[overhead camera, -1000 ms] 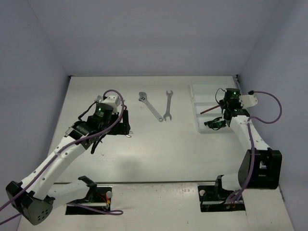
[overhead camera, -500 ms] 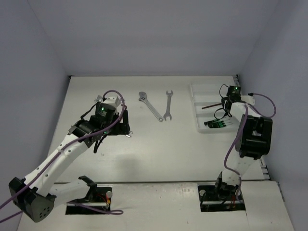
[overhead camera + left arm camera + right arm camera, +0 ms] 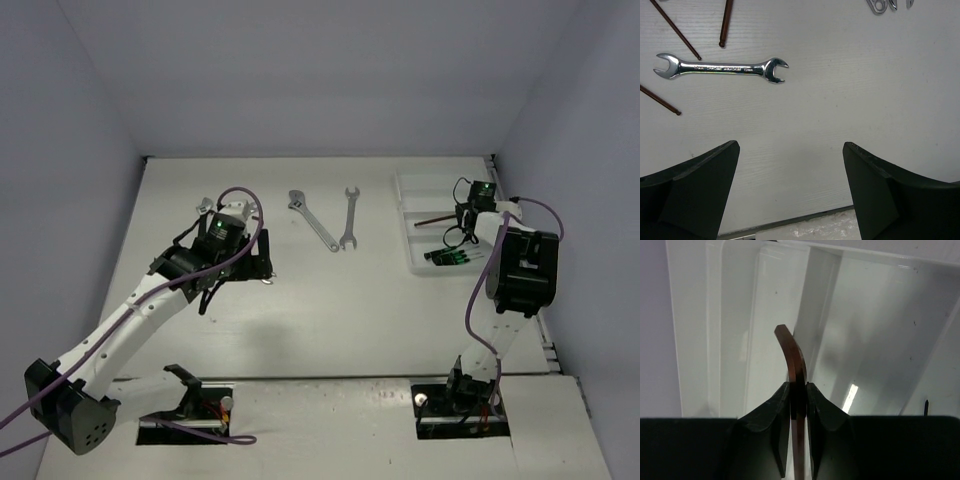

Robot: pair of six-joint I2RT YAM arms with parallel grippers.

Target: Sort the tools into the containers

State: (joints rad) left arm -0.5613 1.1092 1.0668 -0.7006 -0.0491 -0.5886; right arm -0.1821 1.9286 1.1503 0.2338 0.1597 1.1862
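Note:
My right gripper [image 3: 798,385] is shut on a dark brown L-shaped hex key [image 3: 790,352], its bent end sticking out above the white tray [image 3: 730,340]. From above, that gripper [image 3: 458,222] hangs over the tray [image 3: 412,200] with the hex key [image 3: 433,218] pointing left. Black-and-green screwdrivers [image 3: 450,257] lie in the tray's near end. My left gripper [image 3: 790,146] is open with only bare table between its fingers. Beyond it lie a silver open-end wrench [image 3: 722,67] and brown hex keys [image 3: 726,22]. My left gripper [image 3: 248,262] sits left of centre.
An adjustable wrench [image 3: 312,220] and another open-end wrench [image 3: 349,218] lie on the table between the arms. The tray has long parallel compartments with a divider wall [image 3: 815,340]. Walls close in the table on three sides.
The right arm has folded in and carried the hex key a little farther back over the tray. The left arm has come down slightly, gripper still open.

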